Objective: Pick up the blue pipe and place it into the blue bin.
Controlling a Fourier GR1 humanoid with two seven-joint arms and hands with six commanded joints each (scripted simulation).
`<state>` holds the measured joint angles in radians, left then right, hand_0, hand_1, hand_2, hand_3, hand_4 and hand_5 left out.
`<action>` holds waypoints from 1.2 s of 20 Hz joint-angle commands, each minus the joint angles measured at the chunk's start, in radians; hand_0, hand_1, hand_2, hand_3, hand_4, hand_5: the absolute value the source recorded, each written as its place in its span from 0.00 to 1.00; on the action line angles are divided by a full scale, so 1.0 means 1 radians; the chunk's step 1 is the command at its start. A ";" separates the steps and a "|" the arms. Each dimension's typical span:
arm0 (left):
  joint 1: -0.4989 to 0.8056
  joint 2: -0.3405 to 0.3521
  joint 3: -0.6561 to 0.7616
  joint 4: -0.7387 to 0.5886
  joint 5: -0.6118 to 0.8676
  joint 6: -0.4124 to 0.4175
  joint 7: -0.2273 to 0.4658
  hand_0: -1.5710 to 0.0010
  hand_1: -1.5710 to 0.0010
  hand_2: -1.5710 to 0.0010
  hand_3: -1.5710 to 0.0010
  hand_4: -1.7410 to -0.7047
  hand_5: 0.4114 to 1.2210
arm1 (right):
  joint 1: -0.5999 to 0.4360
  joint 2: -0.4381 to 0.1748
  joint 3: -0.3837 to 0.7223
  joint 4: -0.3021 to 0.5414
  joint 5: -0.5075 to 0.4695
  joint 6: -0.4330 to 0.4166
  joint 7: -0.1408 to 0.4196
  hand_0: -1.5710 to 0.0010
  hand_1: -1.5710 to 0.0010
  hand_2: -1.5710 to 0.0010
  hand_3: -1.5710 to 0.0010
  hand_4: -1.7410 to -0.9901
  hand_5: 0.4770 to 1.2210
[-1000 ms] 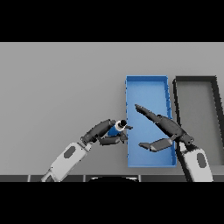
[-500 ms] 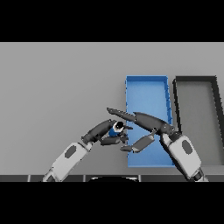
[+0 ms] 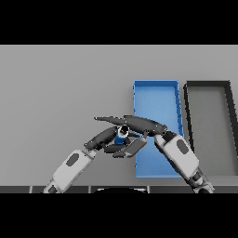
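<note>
The blue pipe (image 3: 122, 136) is small, with a pale ring-shaped end, and is held above the table just left of the blue bin (image 3: 155, 100). My left hand (image 3: 103, 138) comes in from the lower left and is shut on the pipe. My right hand (image 3: 145, 126) reaches leftward from over the blue bin. Its straight fingers (image 3: 114, 120) stretch over the pipe and its thumb (image 3: 131, 148) is under it. I cannot tell whether the right hand touches the pipe.
A black bin (image 3: 209, 111) stands right of the blue bin, side by side with it. My right forearm (image 3: 181, 155) crosses the near part of the blue bin. Grey table (image 3: 60, 93) spreads to the left and behind.
My right hand has swung left from over the blue bin to around the pipe. My left hand has kept hold of the pipe and stayed nearly still.
</note>
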<state>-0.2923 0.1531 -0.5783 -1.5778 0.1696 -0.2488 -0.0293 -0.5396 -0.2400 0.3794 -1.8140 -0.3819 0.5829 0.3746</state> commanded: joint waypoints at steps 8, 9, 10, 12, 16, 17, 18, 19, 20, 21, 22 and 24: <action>-0.002 -0.005 -0.010 -0.030 -0.081 0.053 -0.006 0.28 0.29 0.30 0.63 0.06 0.97 | -0.035 0.038 0.042 0.046 -0.074 0.031 0.038 0.28 0.28 0.28 0.38 0.30 0.23; 0.006 -0.010 -0.007 -0.043 -0.057 0.047 -0.007 0.22 0.23 0.24 0.67 0.05 0.98 | -0.028 0.048 0.046 0.051 -0.068 0.020 0.041 0.23 0.22 0.22 0.30 0.33 0.31; 0.004 -0.019 0.002 -0.030 -0.029 0.035 -0.024 0.18 0.18 0.19 0.66 0.04 0.98 | -0.029 0.060 0.039 0.054 -0.060 0.010 0.032 0.18 0.18 0.18 0.24 0.35 0.45; 0.000 -0.021 -0.004 -0.012 -0.028 0.030 -0.055 0.11 0.12 0.12 0.65 0.03 0.99 | -0.015 0.065 0.030 0.041 -0.018 0.018 0.022 0.12 0.11 0.11 0.15 0.38 0.65; -0.022 0.003 -0.018 -0.004 -0.049 0.047 -0.070 0.05 0.07 0.05 0.66 0.01 1.00 | 0.015 0.098 0.013 0.010 0.059 0.066 -0.007 0.05 0.05 0.05 0.06 0.36 0.85; -0.011 0.016 -0.025 -0.008 -0.052 0.050 -0.076 0.04 0.09 0.04 0.68 0.01 1.00 | 0.030 0.106 0.005 0.006 0.059 0.080 0.006 0.04 0.04 0.04 0.05 0.36 0.88; -0.020 0.018 -0.029 -0.012 -0.051 0.049 -0.076 0.05 0.14 0.03 0.68 0.01 1.00 | 0.032 0.118 -0.002 0.000 0.037 0.088 0.028 0.03 0.03 0.03 0.04 0.36 0.91; -0.035 0.019 -0.031 -0.005 -0.056 0.043 -0.072 0.09 0.22 0.14 0.66 0.10 1.00 | 0.040 0.135 -0.006 -0.003 0.026 0.091 0.036 0.02 0.02 0.02 0.03 0.35 0.93; -0.042 0.030 -0.031 0.000 -0.063 0.034 -0.080 0.10 0.24 0.21 0.67 0.19 1.00 | 0.039 0.151 -0.010 -0.003 0.031 0.095 0.053 0.02 0.02 0.02 0.03 0.35 0.94; -0.053 0.031 -0.031 0.016 -0.059 0.021 -0.074 0.22 0.36 0.35 0.73 0.29 1.00 | 0.041 0.157 -0.022 -0.005 0.048 0.108 0.056 0.02 0.02 0.02 0.02 0.35 0.95; -0.048 0.038 -0.033 0.009 -0.058 0.006 -0.068 0.38 0.49 0.48 0.79 0.38 1.00 | 0.043 0.169 -0.032 -0.005 0.054 0.123 0.057 0.01 0.01 0.01 0.02 0.35 0.96; -0.041 0.049 -0.040 -0.003 -0.073 -0.026 -0.052 0.60 0.67 0.67 0.86 0.54 0.99 | 0.055 0.199 -0.043 -0.013 0.062 0.137 0.084 0.01 0.01 0.01 0.01 0.35 0.98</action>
<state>-0.3332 0.2031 -0.6181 -1.5812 0.0933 -0.2778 -0.0888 -0.4839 -0.0404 0.3371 -1.8265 -0.3196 0.7219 0.4612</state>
